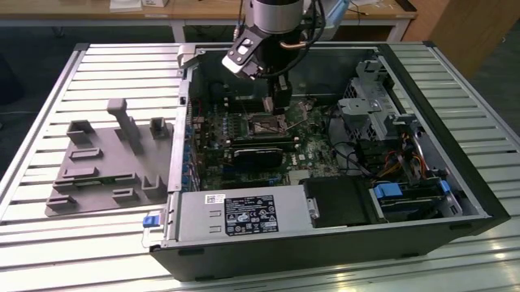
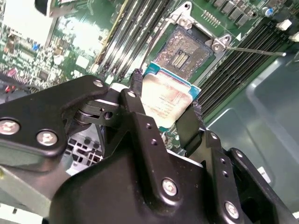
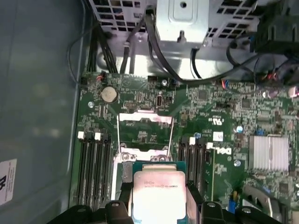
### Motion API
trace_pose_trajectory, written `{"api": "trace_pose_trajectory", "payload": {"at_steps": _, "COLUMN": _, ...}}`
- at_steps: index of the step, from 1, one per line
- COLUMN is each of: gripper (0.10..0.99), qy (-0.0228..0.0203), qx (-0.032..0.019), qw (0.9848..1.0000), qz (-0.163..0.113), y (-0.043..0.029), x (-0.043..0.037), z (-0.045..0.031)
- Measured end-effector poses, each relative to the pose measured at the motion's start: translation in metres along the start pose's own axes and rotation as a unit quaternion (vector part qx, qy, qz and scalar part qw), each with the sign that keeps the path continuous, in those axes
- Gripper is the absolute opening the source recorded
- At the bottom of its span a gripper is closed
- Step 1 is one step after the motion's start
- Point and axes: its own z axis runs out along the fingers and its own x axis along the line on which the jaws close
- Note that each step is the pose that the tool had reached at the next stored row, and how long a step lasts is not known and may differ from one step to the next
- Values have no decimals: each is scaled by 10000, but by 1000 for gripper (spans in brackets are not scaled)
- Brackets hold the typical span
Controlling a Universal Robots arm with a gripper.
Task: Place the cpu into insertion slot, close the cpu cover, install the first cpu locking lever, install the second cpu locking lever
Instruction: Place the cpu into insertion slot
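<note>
My gripper [image 1: 281, 102] reaches down into the open computer case, just above the green motherboard [image 1: 243, 143]. It is shut on the cpu [image 2: 169, 99], a flat silver-topped chip with a green edge, clamped between the two black fingers [image 2: 136, 88]. The cpu [image 3: 159, 192] hangs tilted a little above the insertion slot [image 2: 182, 52], whose dark contact field lies bare inside its silver rim. The slot [image 1: 264, 126] is just beyond the fingertips. The cpu cover [image 3: 145, 122] stands flipped open to the right of the slot in the exterior view. A thin locking lever [image 2: 254, 50] sticks out to one side.
Long black memory slots [image 3: 96, 170] flank the socket on both sides. A black card [image 1: 256, 159], the power supply [image 1: 240, 216] and a drive cage [image 1: 369, 103] crowd the case. A grey fixture [image 1: 106, 164] lies on the slatted table at the exterior view's left.
</note>
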Motion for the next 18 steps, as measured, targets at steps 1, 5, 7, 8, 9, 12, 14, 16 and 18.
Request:
{"api": "trace_pose_trajectory", "payload": {"at_steps": 1, "gripper": 537, "qy": -2, "qx": 0, "qw": 10000, "qz": 17, "y": -18, "x": 5, "z": 9}}
{"api": "trace_pose_trajectory", "payload": {"at_steps": 5, "gripper": 537, "qy": -10, "qx": 0, "qw": 10000, "qz": 95, "y": -86, "x": 28, "z": 59}}
{"api": "trace_pose_trajectory", "payload": {"at_steps": 7, "gripper": 537, "qy": -14, "qx": 0, "qw": 9999, "qz": 135, "y": -110, "x": 34, "z": 91}}
{"api": "trace_pose_trajectory", "payload": {"at_steps": 8, "gripper": 537, "qy": -16, "qx": -1, "qw": 9999, "qz": 155, "y": -118, "x": 35, "z": 109}}
{"api": "trace_pose_trajectory", "payload": {"at_steps": 9, "gripper": 537, "qy": -18, "qx": -1, "qw": 9998, "qz": 174, "y": -124, "x": 35, "z": 127}}
{"api": "trace_pose_trajectory", "payload": {"at_steps": 12, "gripper": 537, "qy": -21, "qx": -1, "qw": 9998, "qz": 207, "y": -135, "x": 35, "z": 179}}
{"api": "trace_pose_trajectory", "payload": {"at_steps": 14, "gripper": 537, "qy": -21, "qx": -1, "qw": 9998, "qz": 209, "y": -140, "x": 35, "z": 217}}
{"api": "trace_pose_trajectory", "payload": {"at_steps": 16, "gripper": 537, "qy": -21, "qx": -1, "qw": 9998, "qz": 209, "y": -144, "x": 35, "z": 253}}
{"api": "trace_pose_trajectory", "payload": {"at_steps": 18, "gripper": 537, "qy": -21, "qx": -1, "qw": 9998, "qz": 210, "y": -149, "x": 35, "z": 289}}
